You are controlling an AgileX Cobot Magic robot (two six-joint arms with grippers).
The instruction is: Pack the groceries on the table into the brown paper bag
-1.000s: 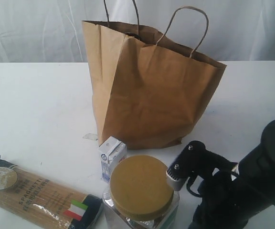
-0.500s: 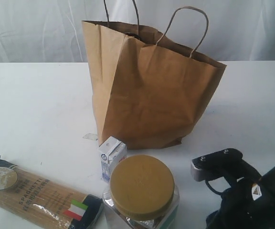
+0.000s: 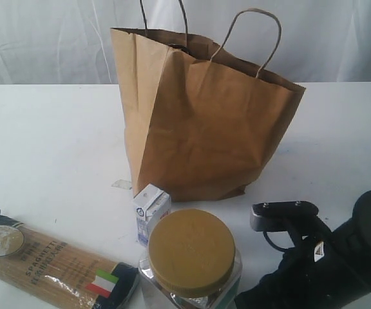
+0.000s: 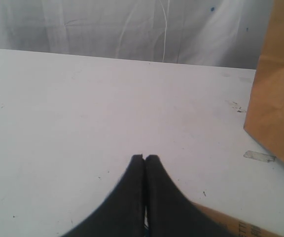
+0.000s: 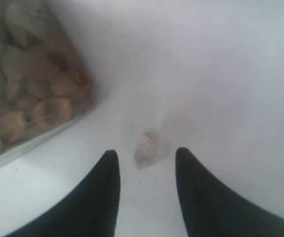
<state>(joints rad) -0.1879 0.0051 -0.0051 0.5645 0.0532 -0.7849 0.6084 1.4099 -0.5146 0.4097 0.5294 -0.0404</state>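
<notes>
Clear jar with mustard lid (image 3: 190, 252) is seen on the table (image 3: 44, 141) before the brown paper bag (image 3: 198, 122), with the right gripper (image 5: 146, 152) held part-open and empty near it and the left gripper (image 4: 145, 157) pressed shut on nothing. At that narrow gap the wide jar could be shoved into the small white-blue carton (image 3: 152, 209) just beside it. The jar is filled with pale brownish pieces; the bag's inside is hidden.
</notes>
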